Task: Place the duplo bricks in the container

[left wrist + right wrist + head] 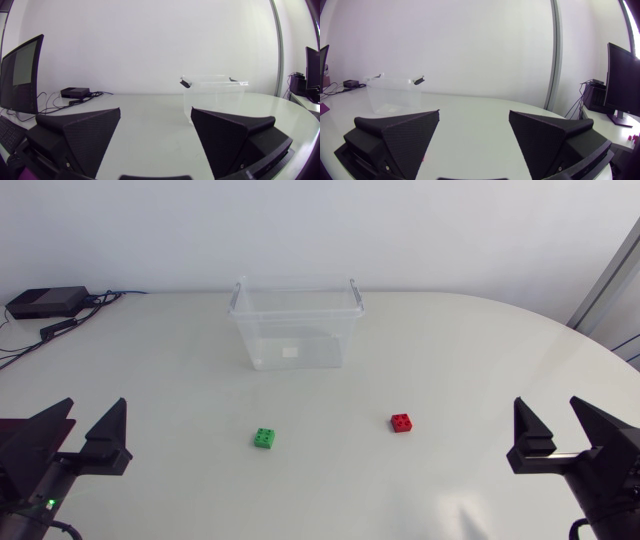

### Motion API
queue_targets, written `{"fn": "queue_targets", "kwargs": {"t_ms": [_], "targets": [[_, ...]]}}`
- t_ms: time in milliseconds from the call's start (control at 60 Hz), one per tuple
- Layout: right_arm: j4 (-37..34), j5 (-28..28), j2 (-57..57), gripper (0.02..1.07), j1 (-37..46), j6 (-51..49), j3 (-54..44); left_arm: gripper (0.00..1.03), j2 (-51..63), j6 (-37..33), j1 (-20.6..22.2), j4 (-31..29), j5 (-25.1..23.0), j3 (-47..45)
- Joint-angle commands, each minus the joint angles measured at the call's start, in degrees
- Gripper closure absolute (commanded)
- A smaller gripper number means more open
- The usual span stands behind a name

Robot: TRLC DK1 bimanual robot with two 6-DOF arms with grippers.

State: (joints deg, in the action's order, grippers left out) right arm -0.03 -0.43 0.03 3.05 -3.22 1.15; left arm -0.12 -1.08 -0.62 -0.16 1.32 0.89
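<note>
Head view shows the clear container (296,340), with the green duplo brick (265,438) on the table in front of it and the red duplo brick (402,422) in front and to its right, both outside it. The left gripper (93,410) and right gripper (548,406) sit well out to either side of the container, jaws spread wide and empty.

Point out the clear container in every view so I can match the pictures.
Head view: container at the far middle of the table.
Left wrist view: container ahead of the left pincer, toward its right finger.
Right wrist view: container ahead of the right pincer, toward its left finger.
Shared landmark: the black box with cables at the table's far corner, in all three.
</note>
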Motion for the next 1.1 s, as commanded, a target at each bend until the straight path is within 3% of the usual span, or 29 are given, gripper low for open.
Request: {"fn": "queue_targets", "kwargs": {"t_ms": [0,800,1000,1083], "targets": [[-0.2,-0.3,-0.4,0.06,-0.4,0.1,-1.1,0.05,-0.6,0.1,0.1,-0.3,-0.4,-0.8],[0.3,-0.2,-0.4,0.06,-4.3,-0.4,0.3,0.05,-0.6,0.1,0.2,-0.2,-0.4,-0.8],[-1.3,-0.5,1.8,0.06,-5.8,0.1,6.1,0.05,-0.6,0.1,0.2,-0.2,-0.4,-0.8],[-1.3,-0.5,9.7,0.06,-6.4,0.9,12.8,0.05,-0.6,0.1,0.4,-0.2,-0.4,-0.8]]}}
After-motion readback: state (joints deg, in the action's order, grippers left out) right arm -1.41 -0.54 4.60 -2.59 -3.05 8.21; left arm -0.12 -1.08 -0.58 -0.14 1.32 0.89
